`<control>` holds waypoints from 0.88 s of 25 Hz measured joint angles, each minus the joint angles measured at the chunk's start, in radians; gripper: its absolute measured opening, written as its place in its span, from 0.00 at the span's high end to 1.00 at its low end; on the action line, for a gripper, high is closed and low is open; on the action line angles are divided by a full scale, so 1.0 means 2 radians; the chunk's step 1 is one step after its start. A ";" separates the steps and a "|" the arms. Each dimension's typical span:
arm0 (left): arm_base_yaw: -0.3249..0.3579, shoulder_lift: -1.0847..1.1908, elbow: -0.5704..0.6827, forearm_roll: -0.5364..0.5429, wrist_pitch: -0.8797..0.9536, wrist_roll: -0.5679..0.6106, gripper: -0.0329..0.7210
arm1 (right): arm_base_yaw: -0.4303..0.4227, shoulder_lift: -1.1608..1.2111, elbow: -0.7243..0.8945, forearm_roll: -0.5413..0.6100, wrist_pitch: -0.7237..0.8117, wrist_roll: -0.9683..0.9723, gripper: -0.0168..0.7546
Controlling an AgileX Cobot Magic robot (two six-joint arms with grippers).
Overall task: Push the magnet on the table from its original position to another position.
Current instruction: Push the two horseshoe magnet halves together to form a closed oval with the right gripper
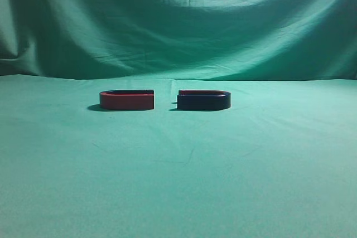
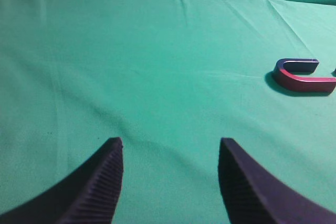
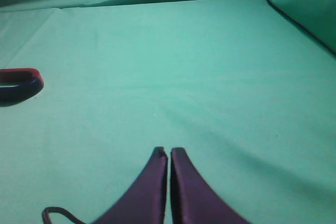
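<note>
The dark navy magnet (image 1: 203, 100) lies flat on the green table (image 1: 178, 182), right of centre, with a thin red upper rim. In the right wrist view its rounded end (image 3: 18, 85) shows at the left edge. My right gripper (image 3: 168, 153) is shut and empty, well to the right of the magnet and apart from it. My left gripper (image 2: 170, 150) is open and empty over bare cloth. Neither gripper shows in the exterior view.
A red U-shaped magnet (image 1: 126, 100) of equal size lies left of the navy one, open ends facing, a small gap between them. It also shows in the left wrist view (image 2: 303, 76), far right. Green cloth backdrop (image 1: 178, 20) rises behind the table.
</note>
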 joint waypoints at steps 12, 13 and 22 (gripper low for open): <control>0.000 0.000 0.000 0.000 0.000 0.000 0.46 | 0.000 0.000 0.000 0.000 0.000 0.000 0.98; 0.000 0.000 0.000 0.000 0.000 0.000 0.46 | 0.000 0.000 0.000 0.000 0.000 0.000 0.98; 0.000 0.000 0.000 0.000 0.000 0.000 0.46 | 0.000 0.000 0.000 0.000 0.000 0.000 0.98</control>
